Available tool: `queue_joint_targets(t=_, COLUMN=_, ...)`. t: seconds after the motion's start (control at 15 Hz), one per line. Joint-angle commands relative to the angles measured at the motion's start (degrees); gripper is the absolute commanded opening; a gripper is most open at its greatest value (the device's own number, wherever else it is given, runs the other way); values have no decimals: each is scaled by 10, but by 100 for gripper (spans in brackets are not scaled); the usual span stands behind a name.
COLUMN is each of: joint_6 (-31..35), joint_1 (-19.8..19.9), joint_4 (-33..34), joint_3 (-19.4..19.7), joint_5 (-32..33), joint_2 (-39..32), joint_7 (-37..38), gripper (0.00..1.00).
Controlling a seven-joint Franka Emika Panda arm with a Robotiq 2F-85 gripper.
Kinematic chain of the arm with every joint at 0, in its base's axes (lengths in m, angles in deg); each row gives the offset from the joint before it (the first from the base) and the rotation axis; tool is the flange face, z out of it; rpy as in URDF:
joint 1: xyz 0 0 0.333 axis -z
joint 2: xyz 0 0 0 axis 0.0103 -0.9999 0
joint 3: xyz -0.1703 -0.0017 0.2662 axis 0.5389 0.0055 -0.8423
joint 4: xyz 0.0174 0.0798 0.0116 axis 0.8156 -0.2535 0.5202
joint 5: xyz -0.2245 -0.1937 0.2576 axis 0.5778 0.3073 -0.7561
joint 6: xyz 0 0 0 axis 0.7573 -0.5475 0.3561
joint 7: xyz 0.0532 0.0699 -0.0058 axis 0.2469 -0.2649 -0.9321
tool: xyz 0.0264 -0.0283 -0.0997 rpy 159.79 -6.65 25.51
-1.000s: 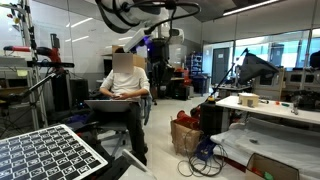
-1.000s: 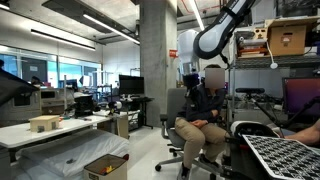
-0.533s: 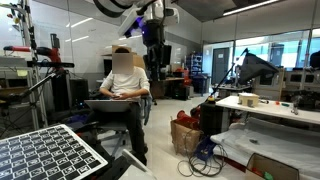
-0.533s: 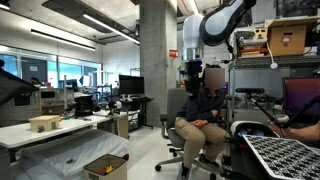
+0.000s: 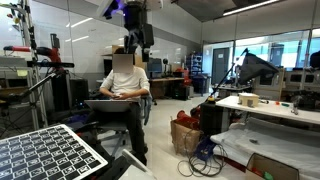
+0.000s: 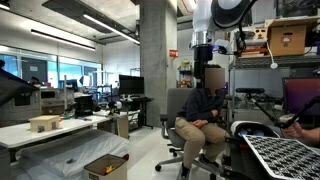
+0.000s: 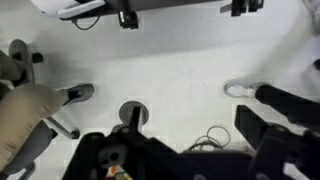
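Note:
My gripper [image 5: 136, 40] hangs high in the air from the white and black arm, just in front of the seated person [image 5: 126, 88]. It also hangs in front of a seated person's head [image 6: 213, 78] from the other side [image 6: 203, 48]. In the wrist view the gripper [image 7: 194, 125] looks down at the pale floor. Its two dark fingers [image 7: 252, 122] stand wide apart, open, with nothing between them. It touches nothing.
The person has a laptop [image 5: 110, 103] on the lap. A checkerboard panel [image 5: 45, 152] lies in front. A table [image 5: 270, 110] carries a wooden block [image 5: 249, 100]; a cardboard box [image 6: 106, 166] and a paper bag [image 5: 186, 135] stand on the floor. Below me are shoes [image 7: 240, 90], a knee [image 7: 22, 112] and a cable [image 7: 207, 141].
The arm has swung upward and sideways, carrying the gripper higher. The fingers have spread from shut to wide apart.

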Motion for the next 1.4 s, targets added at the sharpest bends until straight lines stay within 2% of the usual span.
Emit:
queue_joint_targets(t=0.0, joint_6=-46, joint_1=-15, joint_4=-29, joint_3=2, joint_5=-52, joint_2=40, joint_7=-45, gripper=100)
queue_joint_targets(t=0.27, joint_6=-87, joint_1=-22, joint_4=-48, joint_3=-3, joint_5=-78, joint_2=53, joint_7=-46, gripper=100)
queue_joint_targets(t=0.93, joint_6=-54, joint_1=32, joint_4=-30, joint_3=2, joint_5=-15, joint_2=4, joint_7=9, gripper=100)
queue_joint_targets(t=1.27, joint_6=-65, joint_1=43, joint_4=-6, joint_3=14, joint_5=-18, joint_2=-21, joint_7=16, gripper=100)
queue_joint_targets(t=1.33, joint_6=-59, joint_1=40, joint_4=-19, joint_3=15, joint_5=-22, joint_2=-7, joint_7=6, gripper=100)
